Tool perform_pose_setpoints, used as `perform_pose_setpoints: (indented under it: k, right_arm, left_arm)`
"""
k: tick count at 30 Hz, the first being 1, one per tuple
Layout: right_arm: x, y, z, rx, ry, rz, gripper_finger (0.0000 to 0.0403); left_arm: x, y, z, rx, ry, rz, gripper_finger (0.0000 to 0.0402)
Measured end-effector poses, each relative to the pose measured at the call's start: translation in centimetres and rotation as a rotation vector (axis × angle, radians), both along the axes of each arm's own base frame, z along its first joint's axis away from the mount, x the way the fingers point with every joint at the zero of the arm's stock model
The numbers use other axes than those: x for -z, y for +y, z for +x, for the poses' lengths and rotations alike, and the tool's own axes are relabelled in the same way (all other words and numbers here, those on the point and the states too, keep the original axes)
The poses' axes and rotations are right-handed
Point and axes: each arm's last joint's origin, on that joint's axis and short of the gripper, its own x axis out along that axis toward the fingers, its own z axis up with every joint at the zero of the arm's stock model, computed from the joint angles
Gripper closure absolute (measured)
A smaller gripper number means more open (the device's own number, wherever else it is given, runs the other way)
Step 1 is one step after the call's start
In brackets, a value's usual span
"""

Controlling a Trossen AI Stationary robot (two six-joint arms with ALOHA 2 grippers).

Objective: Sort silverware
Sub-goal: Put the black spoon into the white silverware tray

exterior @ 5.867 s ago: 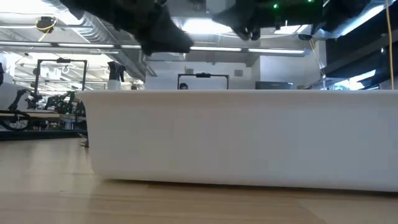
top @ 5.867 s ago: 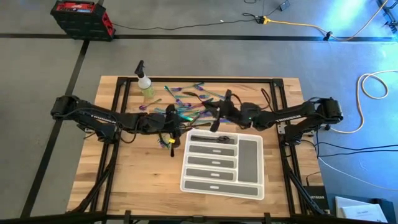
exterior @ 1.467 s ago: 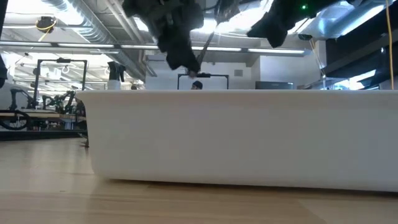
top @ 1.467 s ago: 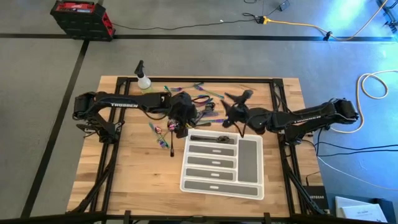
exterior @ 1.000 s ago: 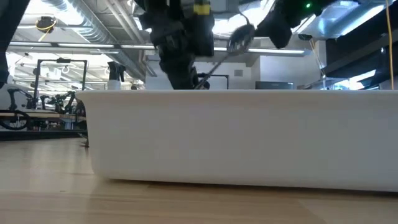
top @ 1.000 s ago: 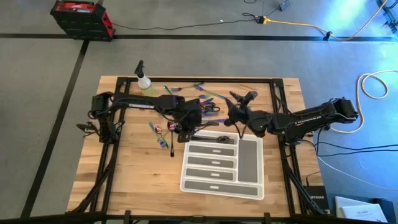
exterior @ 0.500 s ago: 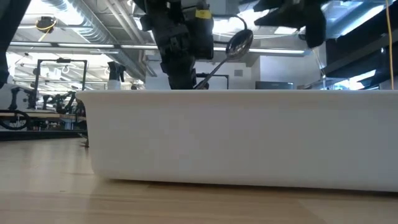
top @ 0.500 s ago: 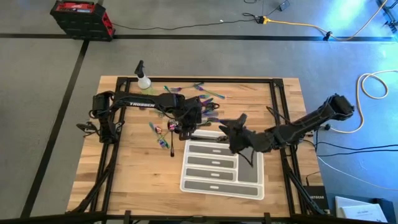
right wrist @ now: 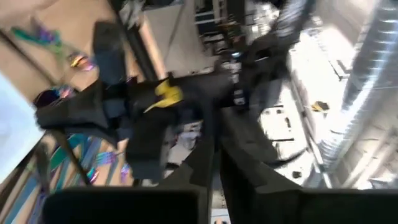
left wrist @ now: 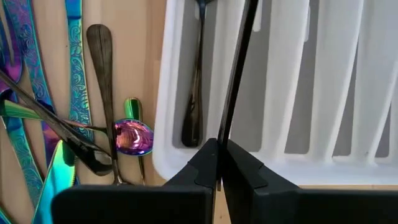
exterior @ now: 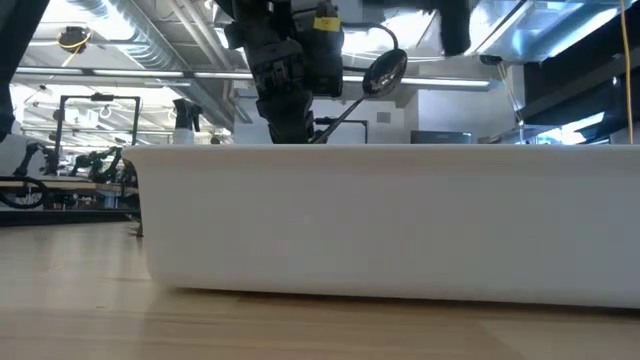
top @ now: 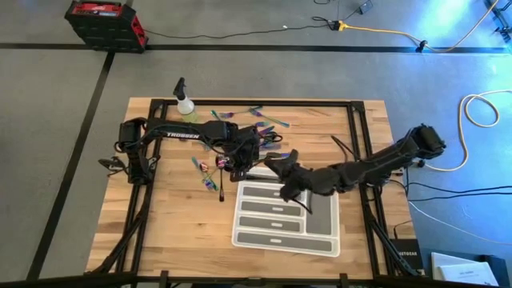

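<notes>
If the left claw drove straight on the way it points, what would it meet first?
Probably the white tray: the left claw, shut on a dark spoon, points over its near rim toward the slots. Depth is unclear.

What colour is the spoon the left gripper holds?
Dark black spoon, clearest in the left wrist view.

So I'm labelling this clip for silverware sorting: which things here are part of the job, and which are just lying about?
Part of the job:
- loose iridescent silverware on the table
- dark spoon held by the left gripper
- dark spoon already in the tray
- compartment tray

Lying about:
- spray bottle
- red case on the floor
</notes>
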Motion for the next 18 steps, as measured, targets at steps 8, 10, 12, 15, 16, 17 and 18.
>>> perform_pose_setpoints:
  k: [8, 10, 12, 15, 16, 17, 18]
  right_arm:
    - [1.4, -1.4, 2.2, 0.025, 0.081, -0.036, 0.0402]
    - [1.3, -1.3, 2.4, 0.02, 0.094, -0.056, 0.0402]
    - [1.4, -1.3, 2.7, 0.028, 0.136, -0.073, 0.0402]
    - [1.9, -1.5, 2.8, 0.078, 0.215, -0.11, 0.0402]
    - [2.1, -1.6, 2.8, 0.097, 0.233, -0.12, 0.0402]
    - [2.2, -1.7, 2.7, 0.114, 0.241, -0.128, 0.0402]
    - [2.2, -1.7, 2.7, 0.131, 0.241, -0.133, 0.0402]
  left_arm:
    - [0.1, -0.5, -0.1, 0.014, 0.016, -0.004, 0.0401]
    - [0.1, -0.6, -0.2, 0.016, 0.027, -0.007, 0.0401]
    - [0.1, -0.6, -0.2, 0.016, 0.028, -0.007, 0.0401]
    - [0.1, -0.6, -0.3, 0.015, 0.036, -0.009, 0.0401]
    - [0.1, -0.6, -0.3, 0.015, 0.04, -0.009, 0.0401]
    - [0.2, -0.6, -0.3, 0.016, 0.043, -0.01, 0.0401]
    - [0.2, -0.6, -0.3, 0.016, 0.043, -0.011, 0.0401]
